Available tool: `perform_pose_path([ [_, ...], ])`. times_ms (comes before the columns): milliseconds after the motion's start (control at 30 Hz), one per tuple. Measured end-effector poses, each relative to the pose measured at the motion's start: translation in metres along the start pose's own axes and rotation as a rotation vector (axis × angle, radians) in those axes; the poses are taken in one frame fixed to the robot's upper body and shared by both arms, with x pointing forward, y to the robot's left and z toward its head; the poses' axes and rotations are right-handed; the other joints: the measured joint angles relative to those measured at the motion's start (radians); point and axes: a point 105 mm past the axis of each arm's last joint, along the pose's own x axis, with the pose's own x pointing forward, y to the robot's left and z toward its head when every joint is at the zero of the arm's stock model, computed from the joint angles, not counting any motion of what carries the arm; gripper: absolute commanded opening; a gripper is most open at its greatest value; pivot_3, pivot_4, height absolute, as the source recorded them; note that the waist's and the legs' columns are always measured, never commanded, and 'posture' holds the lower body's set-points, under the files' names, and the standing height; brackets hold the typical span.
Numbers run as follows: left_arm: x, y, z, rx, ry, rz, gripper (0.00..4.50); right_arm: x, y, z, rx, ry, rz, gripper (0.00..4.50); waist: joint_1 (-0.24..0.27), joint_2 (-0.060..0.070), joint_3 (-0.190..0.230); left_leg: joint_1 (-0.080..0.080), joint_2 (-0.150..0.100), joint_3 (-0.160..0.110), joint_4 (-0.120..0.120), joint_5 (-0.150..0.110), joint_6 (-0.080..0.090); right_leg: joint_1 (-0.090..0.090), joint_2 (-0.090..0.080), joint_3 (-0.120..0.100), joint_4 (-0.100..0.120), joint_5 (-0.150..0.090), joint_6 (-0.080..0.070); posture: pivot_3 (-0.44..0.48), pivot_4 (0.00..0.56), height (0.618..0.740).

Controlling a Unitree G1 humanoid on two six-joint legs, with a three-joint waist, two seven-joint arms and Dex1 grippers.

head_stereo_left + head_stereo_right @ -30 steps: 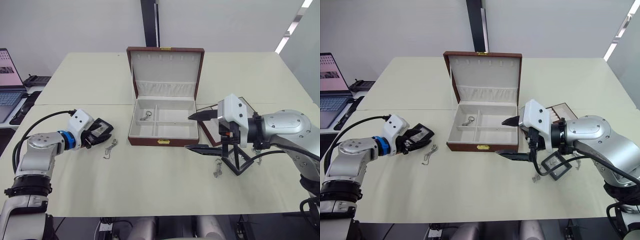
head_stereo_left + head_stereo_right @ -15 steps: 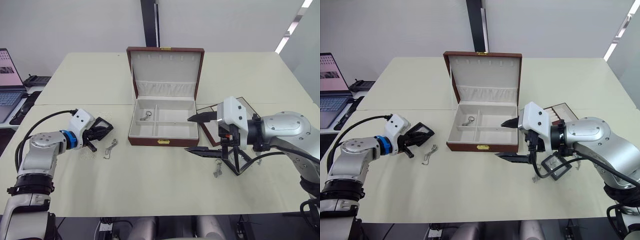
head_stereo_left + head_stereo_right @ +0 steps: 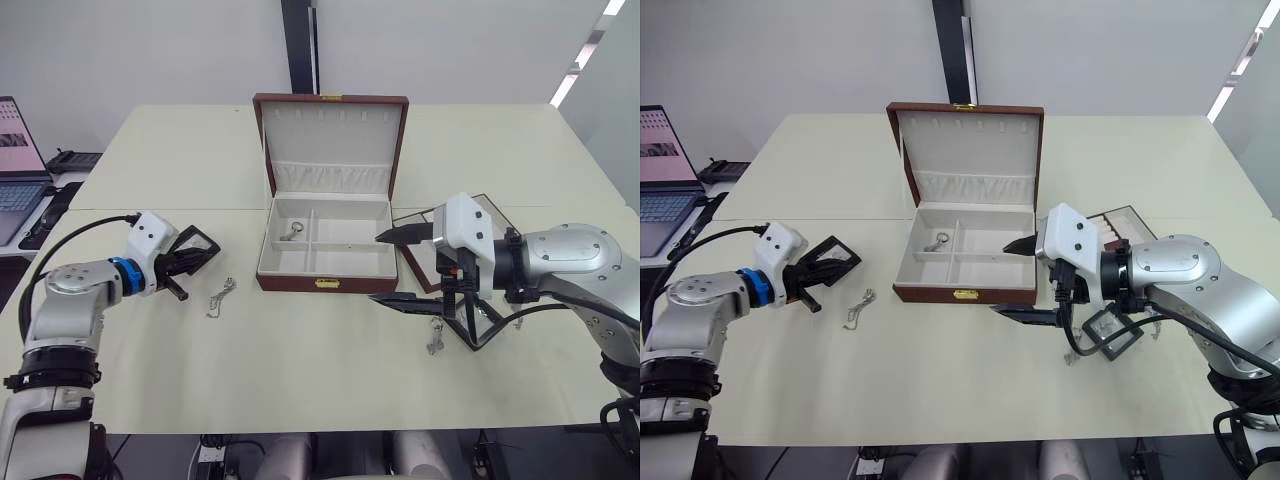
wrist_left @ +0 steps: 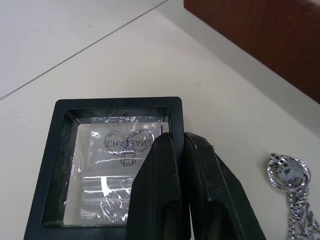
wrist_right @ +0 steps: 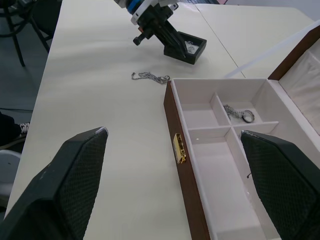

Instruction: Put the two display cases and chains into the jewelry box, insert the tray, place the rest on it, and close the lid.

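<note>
My left gripper (image 3: 181, 264) is shut on the edge of one black-framed display case (image 3: 197, 246), which it holds tilted just above the table left of the jewelry box (image 3: 326, 284). The fingers (image 4: 165, 200) are pressed together on the frame of this case (image 4: 115, 150). A loose chain (image 3: 220, 297) lies on the table beside it. The box stands with its lid (image 3: 332, 140) up, and another chain (image 3: 291, 232) lies in its back left compartment. My right gripper (image 3: 398, 268) is open and empty by the box's right end. Beneath that arm lies the second display case (image 3: 1112, 333).
The tray (image 3: 1121, 219) sits right of the box, partly hidden behind my right arm. A small silver trinket (image 3: 435, 341) lies on the table in front of that arm. A laptop (image 3: 15, 160) stands beyond the table's left edge.
My left gripper has shut on the display case and shifted only slightly, tipping the case up off the table. The right arm has hardly moved.
</note>
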Motion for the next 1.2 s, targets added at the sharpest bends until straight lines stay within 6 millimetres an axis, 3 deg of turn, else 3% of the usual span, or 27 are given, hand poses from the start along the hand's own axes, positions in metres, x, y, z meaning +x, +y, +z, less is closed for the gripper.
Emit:
perform_pose_path([
  [133, -0.02, 0.004, 0.029, 0.03, -0.081, -0.026, 0.02, 0.0, 0.0, -0.001, 0.003, -0.001, -0.001, 4.5, 0.0, 0.0, 0.0, 0.0, 0.0, 0.0, 0.0, 0.0, 0.0, 0.0, 0.0, 0.0, 0.0, 0.0, 0.0, 0.0, 0.15, 0.74],
  [267, -0.03, -0.004, 0.05, 0.079, -0.112, -0.103, 0.02, 0.0, 0.0, -0.002, -0.002, -0.004, -0.006, 4.5, 0.0, 0.0, 0.0, 0.0, 0.0, 0.0, 0.0, 0.0, 0.0, 0.0, 0.0, 0.0, 0.0, 0.0, 0.0, 0.0, 0.15, 0.74],
  [500, -0.024, -0.037, 0.076, 0.235, -0.123, -0.3, 0.02, -0.001, -0.003, -0.01, 0.006, 0.014, -0.051, 4.5, 0.0, 0.0, 0.0, 0.0, 0.0, 0.0, 0.0, 0.0, 0.0, 0.0, 0.0, 0.0, 0.0, 0.0, 0.0, 0.0, 0.15, 0.74],
  [667, -0.008, -0.072, 0.106, 0.384, -0.149, -0.463, 0.02, -0.005, 0.0, -0.013, 0.013, 0.018, -0.09, 4.5, 0.002, 0.0, 0.0, -0.001, 0.0, 0.001, 0.0, 0.0, 0.0, 0.001, 0.0, 0.0, 0.0, 0.0, 0.0, 0.0, 0.15, 0.74],
  [867, 0.026, -0.112, 0.137, 0.464, -0.192, -0.616, 0.02, -0.012, 0.001, -0.018, 0.043, 0.042, -0.174, 4.5, 0.002, -0.001, 0.0, -0.001, -0.002, 0.001, 0.002, 0.0, 0.0, 0.002, 0.001, 0.0, 0.001, 0.0, 0.0, 0.0, 0.15, 0.74],
  [1067, 0.066, -0.129, 0.153, 0.504, -0.192, -0.692, 0.02, -0.016, -0.001, -0.02, 0.079, 0.051, -0.253, 4.5, 0.0, -0.001, 0.0, -0.001, -0.002, 0.002, 0.003, 0.0, 0.0, 0.001, 0.003, -0.001, 0.002, 0.0, 0.0, 0.0, 0.15, 0.74],
  [1200, 0.091, -0.129, 0.158, 0.473, -0.185, -0.676, 0.02, -0.018, -0.005, -0.026, 0.109, 0.094, -0.325, 4.5, 0.0, -0.001, 0.0, -0.001, -0.003, 0.002, 0.005, 0.0, 0.0, 0.001, 0.003, -0.001, 0.005, 0.0, 0.0, 0.0, 0.15, 0.74],
])
